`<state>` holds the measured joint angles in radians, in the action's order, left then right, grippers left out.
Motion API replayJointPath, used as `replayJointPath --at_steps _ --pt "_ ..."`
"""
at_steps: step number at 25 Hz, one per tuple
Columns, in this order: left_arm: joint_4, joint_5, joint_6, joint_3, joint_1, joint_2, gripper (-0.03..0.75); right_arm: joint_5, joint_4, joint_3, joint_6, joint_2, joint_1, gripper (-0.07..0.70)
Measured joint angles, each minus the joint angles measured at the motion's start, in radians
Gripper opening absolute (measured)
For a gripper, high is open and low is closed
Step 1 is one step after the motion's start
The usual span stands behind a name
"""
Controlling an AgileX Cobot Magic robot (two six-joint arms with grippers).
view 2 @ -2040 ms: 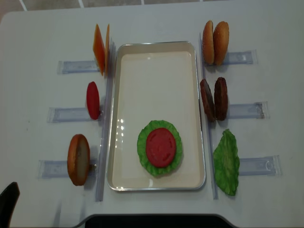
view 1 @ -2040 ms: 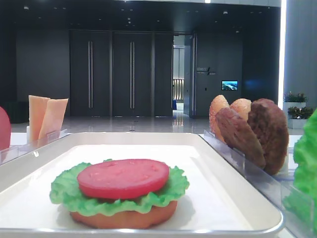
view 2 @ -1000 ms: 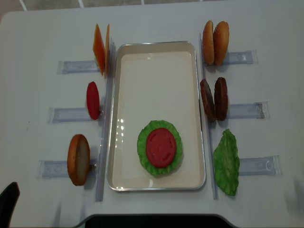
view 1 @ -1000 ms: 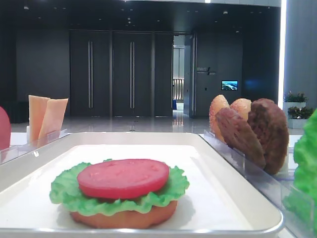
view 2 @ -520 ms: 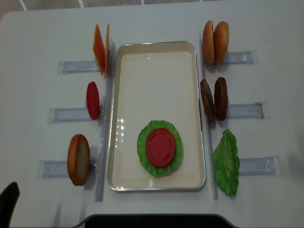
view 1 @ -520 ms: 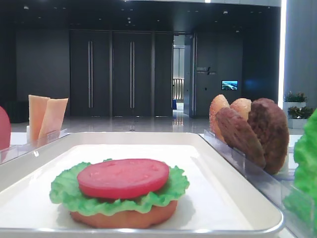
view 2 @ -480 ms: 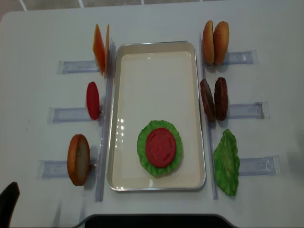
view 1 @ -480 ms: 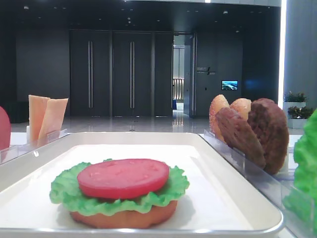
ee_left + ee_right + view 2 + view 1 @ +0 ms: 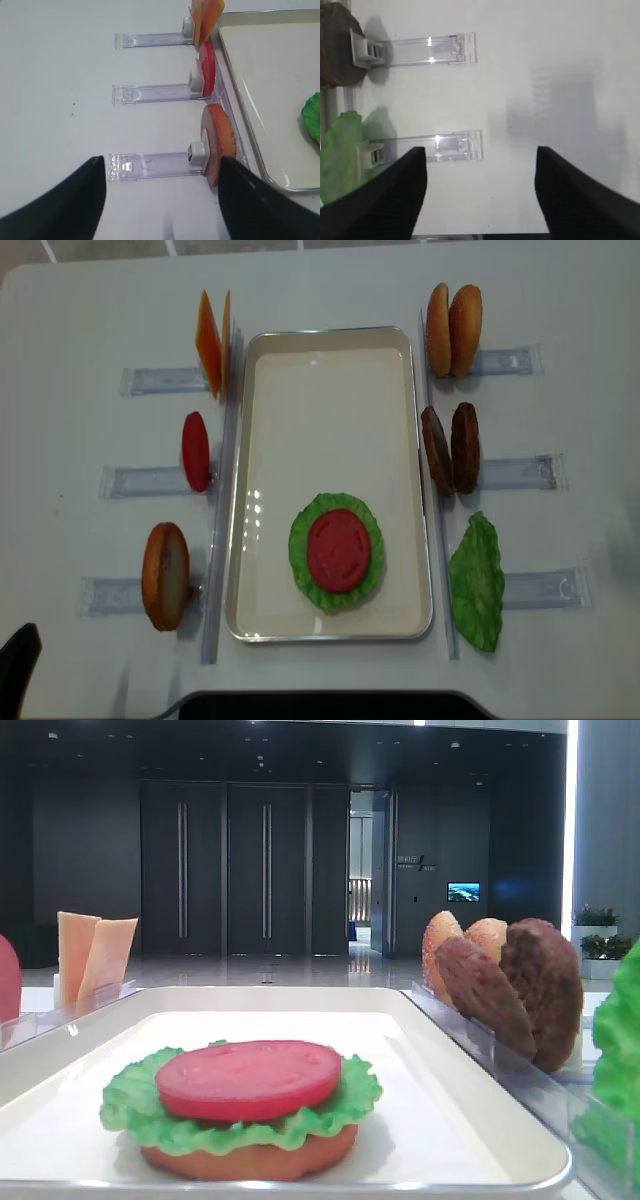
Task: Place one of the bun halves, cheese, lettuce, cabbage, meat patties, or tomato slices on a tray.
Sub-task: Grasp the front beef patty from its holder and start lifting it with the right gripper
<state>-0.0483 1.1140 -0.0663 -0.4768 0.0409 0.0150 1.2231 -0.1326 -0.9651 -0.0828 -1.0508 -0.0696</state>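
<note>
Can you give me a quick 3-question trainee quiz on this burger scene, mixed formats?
1. True or false: the tomato slice on the tray lies directly on the tray floor.
2. Multiple choice: which items stand in the holder right of the tray, between the bun halves and the loose lettuce? A) cheese B) meat patties C) tomato slices
3. Fill in: both the left end effector and the right end effector have their jaws ____ and hold nothing.

Key
1. False: it sits on a lettuce leaf, which lies on a bun base.
2. B, the meat patties.
3. open
</note>
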Motion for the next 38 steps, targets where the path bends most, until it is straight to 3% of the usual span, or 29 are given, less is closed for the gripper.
replayJointPath --at_steps 15,21,27,30,38 --pt "0.0 0.0 0.0 0.0 0.0 0.0 0.535 -0.001 0.011 -0.312 -0.001 -0.315 0.0 0.433" --pt "0.0 0.0 0.0 0.0 0.0 0.0 0.535 -0.002 0.042 -0.361 0.0 -0.397 0.0 0.433" --pt "0.0 0.0 0.0 0.0 0.0 0.0 0.535 -0.001 0.06 -0.379 0.083 -0.408 0.006 0.433" --pt "0.0 0.0 0.0 0.0 0.0 0.0 0.535 -0.001 0.077 -0.383 0.141 -0.408 0.057 0.433" --pt "0.0 0.0 0.0 0.0 0.0 0.0 0.535 -0.001 0.14 -0.389 0.332 -0.411 0.332 0.433"
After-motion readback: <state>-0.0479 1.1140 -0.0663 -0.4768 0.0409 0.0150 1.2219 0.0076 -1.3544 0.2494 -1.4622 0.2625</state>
